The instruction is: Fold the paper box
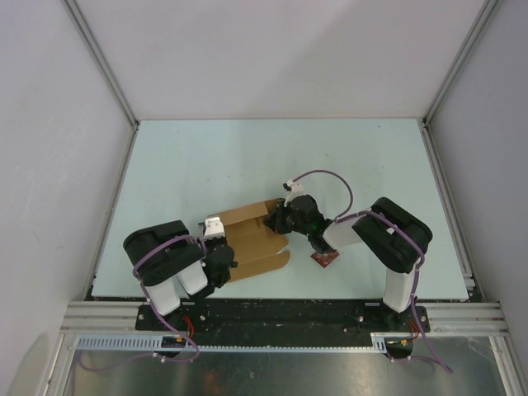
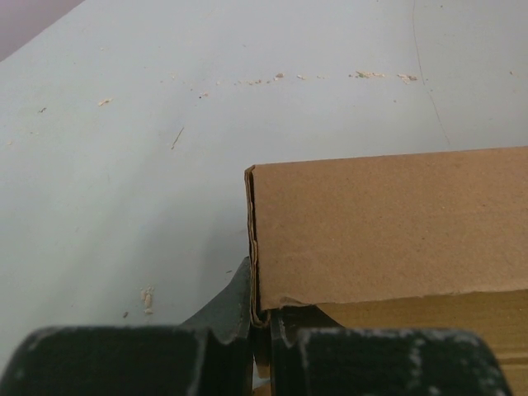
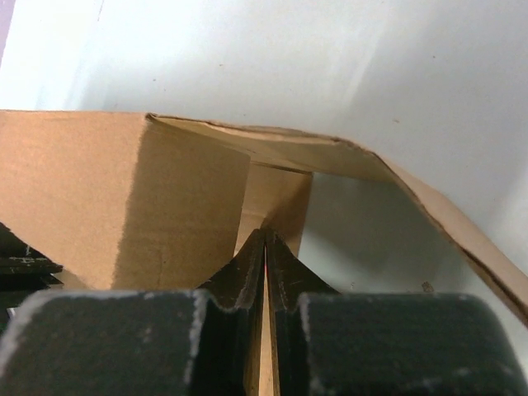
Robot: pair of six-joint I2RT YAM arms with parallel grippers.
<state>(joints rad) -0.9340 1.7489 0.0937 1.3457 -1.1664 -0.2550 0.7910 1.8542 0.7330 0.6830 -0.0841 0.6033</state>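
Item: paper box (image 1: 252,239), qty 1. Matl: plain brown kraft cardbd, die-cut, unprinted. State: part-folded, not closed. Loc: on table (image 1: 247,157), close to table's near edge, approx mid-width, slightly left of table ctr, long axis skewed to that edge. Top view: wall raised on side facing table's far edge, creased flat panel next to it, round-cornered flap lying toward table's near edge. L wrist view: paper box (image 2: 388,223) shows upright wall w/ sharp vertical corner fold, paler panel under its lower edge. R wrist view: paper box (image 3: 82,190) shows upright wall, loose flap arching over top & sloping down, small tab upright behind.
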